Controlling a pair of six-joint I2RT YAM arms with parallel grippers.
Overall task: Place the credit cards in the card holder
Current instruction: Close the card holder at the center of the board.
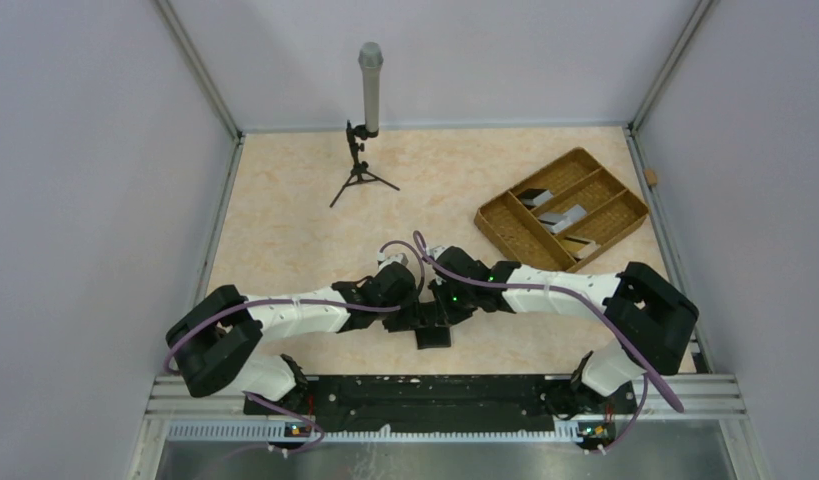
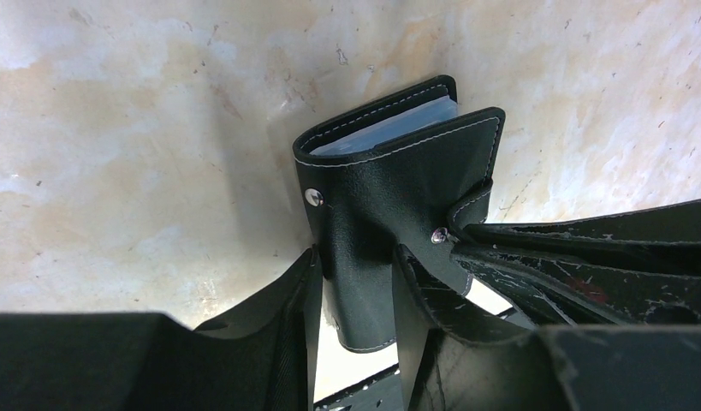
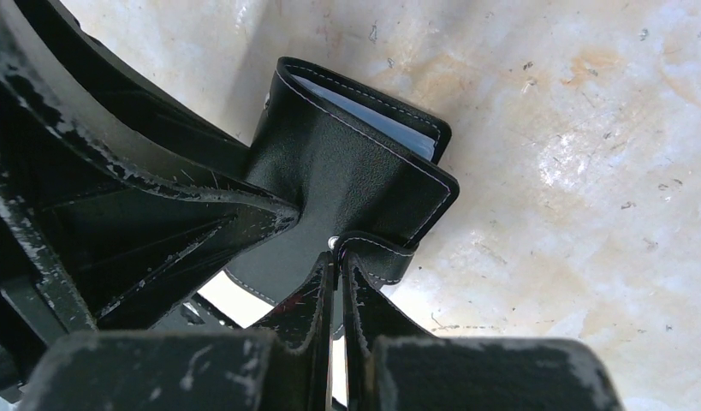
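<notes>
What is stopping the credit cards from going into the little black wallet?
Its own cover: the card holder is folded nearly shut, gripped by the left gripper while the right gripper pinches its clasp tab. The credit cards lie in the woven tray; nothing visible stands on the table between.

The bench [image 1: 285,230] is a flat, pale beige top with a marbled, peach-mottled finish, flecked with small dark specks and fine scratches and closed in by grey walls. Toward its far left stands a small black tripod [image 1: 361,182] with its three legs splayed on the surface, carrying an upright grey cylindrical microphone [image 1: 370,90]. At the far right a brown woven divided tray [image 1: 508,232] lies at an angle near the side rail, well apart from the tripod, and a small tan block [image 1: 652,177] sits right at that edge.
</notes>
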